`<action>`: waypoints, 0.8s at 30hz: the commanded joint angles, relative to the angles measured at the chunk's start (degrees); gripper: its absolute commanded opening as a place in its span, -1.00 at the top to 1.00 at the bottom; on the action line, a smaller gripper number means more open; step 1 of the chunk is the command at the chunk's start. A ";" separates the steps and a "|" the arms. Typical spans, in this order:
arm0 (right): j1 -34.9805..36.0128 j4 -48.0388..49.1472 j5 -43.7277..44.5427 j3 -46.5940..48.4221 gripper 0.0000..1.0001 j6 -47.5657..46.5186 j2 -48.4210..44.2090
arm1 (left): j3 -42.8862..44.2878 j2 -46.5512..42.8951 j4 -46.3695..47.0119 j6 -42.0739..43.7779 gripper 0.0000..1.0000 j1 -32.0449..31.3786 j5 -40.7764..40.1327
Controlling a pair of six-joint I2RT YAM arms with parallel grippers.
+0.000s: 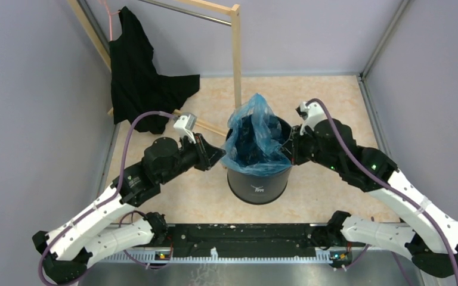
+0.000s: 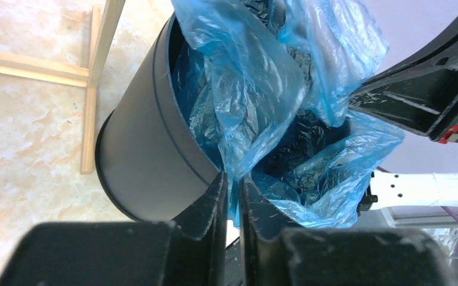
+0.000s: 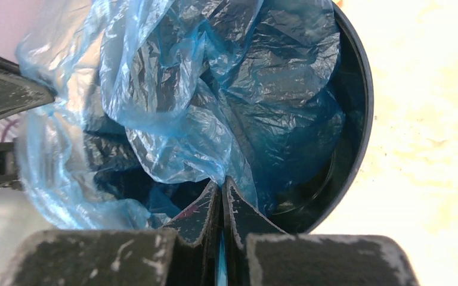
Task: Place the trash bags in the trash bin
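Left gripper (image 2: 232,177) and right gripper (image 3: 220,182) each pinch the crinkly light-blue plastic bag (image 1: 251,128), bunched between them atop the tall dark cylindrical bin (image 1: 241,182).

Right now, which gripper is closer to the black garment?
The left gripper, between the black garment and the trash bin; the right gripper is beyond the bin.

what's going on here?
Two arms are working a blue bag into the bin. The left fingers and the right fingers each pinch the bag's film at opposite sides of the bin's rim. Most of the bag sits inside the bin, but a crumpled part sticks up above the rim.
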 commanded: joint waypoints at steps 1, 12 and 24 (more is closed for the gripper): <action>-0.47 5.54 -0.48 -0.79 1.00 0.46 -5.03 | 4.82 1.07 -1.94 0.35 0.49 -0.10 0.47; -0.43 6.49 -0.48 -3.10 0.92 2.38 -8.77 | 7.27 4.09 -5.62 3.56 0.70 -0.10 -0.69; -0.43 -2.10 4.39 -6.01 0.86 8.02 -14.76 | -1.06 -1.59 -2.57 -1.15 1.00 -0.10 2.22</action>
